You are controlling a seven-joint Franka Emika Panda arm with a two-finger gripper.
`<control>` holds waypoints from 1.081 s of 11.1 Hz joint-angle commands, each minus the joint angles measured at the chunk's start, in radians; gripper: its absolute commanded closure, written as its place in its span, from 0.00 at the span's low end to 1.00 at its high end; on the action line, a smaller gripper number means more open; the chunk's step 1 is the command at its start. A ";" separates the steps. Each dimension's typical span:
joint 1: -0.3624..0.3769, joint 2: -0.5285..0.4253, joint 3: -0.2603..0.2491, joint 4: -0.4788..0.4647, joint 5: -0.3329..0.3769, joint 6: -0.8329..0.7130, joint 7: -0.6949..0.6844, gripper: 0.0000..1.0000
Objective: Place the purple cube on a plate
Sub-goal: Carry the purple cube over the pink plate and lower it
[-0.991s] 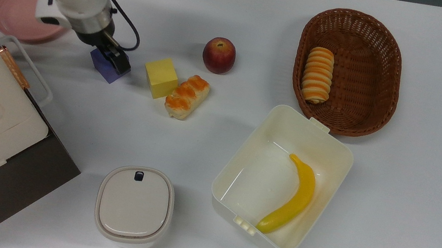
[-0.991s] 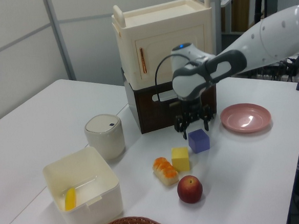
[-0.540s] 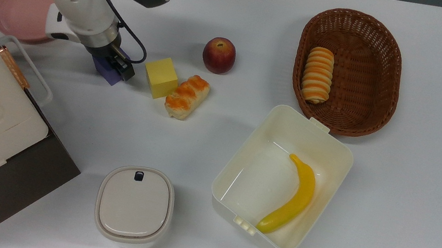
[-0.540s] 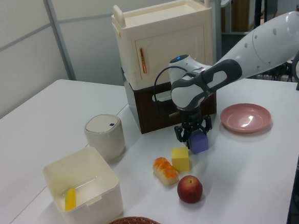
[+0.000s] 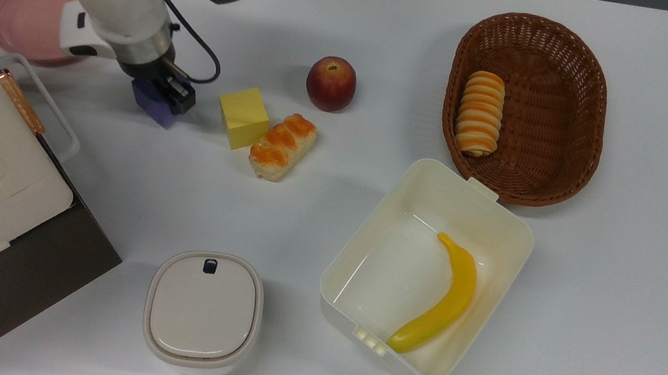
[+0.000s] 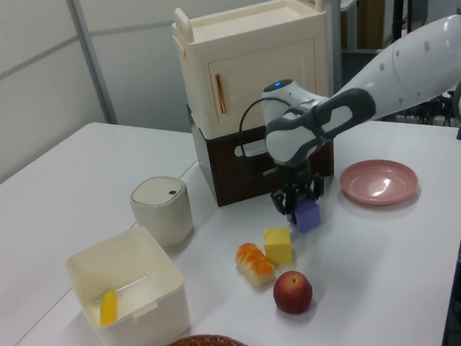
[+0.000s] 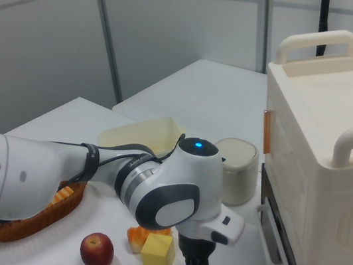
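The cube (image 6: 305,214), now clamped in the gripper (image 6: 299,205), is just off the table; we judge the grasp done, and transfer to the plate (image 6: 378,182) at the table's (image 5: 593,316) corner follows.

purple cube (image 5: 151,101) half behind fingers (image 5: 179,97)

Top view's looking straight down on the table (image 5: 596,296); left and right views are looking from opposite sides, sharing the claw (image 6: 298,205).

Legible text: none. Robot arm (image 7: 153,196) carries a small dark mark on its white casing, too small to read. No labels, nos. or brands elsewhere.
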 commanded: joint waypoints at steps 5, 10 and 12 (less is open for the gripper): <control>-0.189 -0.148 -0.004 -0.097 -0.006 0.007 -0.691 0.58; -0.340 -0.121 -0.009 -0.087 -0.006 0.012 -0.946 0.57; -0.360 -0.104 -0.009 -0.087 -0.006 0.016 -0.969 0.51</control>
